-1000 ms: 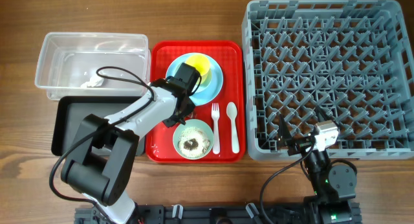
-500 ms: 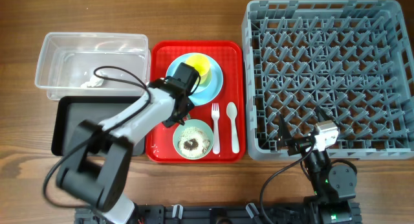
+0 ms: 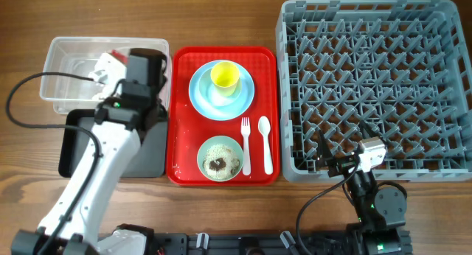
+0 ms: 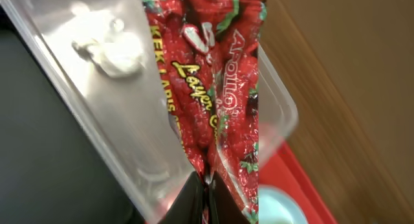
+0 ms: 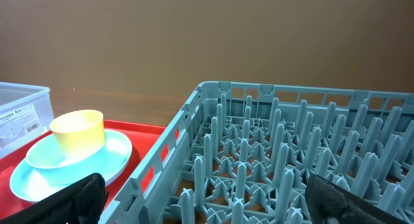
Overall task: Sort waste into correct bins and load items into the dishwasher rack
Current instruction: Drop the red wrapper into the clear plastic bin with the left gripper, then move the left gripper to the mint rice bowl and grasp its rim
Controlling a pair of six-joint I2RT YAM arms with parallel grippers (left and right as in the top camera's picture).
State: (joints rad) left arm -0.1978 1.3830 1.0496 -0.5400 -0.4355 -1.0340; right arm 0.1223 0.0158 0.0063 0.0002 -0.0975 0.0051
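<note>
Right gripper (image 5: 210,201): released, jaws wide, empty, parked at the near edge of the rack (image 3: 369,78).

On the near half of the red tray (image 3: 184,63) are a bowl (image 3: 221,158) with scraps, a fork (image 3: 245,144) and a spoon (image 3: 265,144). Fork and spoon lie side by side, long axes running near to far. Black tray (image 3: 74,144) sits left of that, partly under the left arm.

Farther back, the plate (image 3: 206,100) carries the cup (image 3: 225,76).

Left gripper (image 4: 206,191): clenched on the wrapper (image 4: 213,88). The wrapper's long axis runs straight out from the fingertips and crosses the tub (image 4: 278,107) rim on the red tray's side. Tissue (image 4: 116,52) lies inside the tub, left of the wrapper. Probable next step is a drop; the wrapper likely needs to be clear of the rim first. Left arm is nearer both bins, right arm nearer the rack.

Counts:
- 1 wrapper
- 1 tissue
- 1 plate
- 1 cup
- 1 bowl (can't tell if there's a second under the cup)
- 1 fork
- 1 spoon
- 2 bins
- 1 rack
</note>
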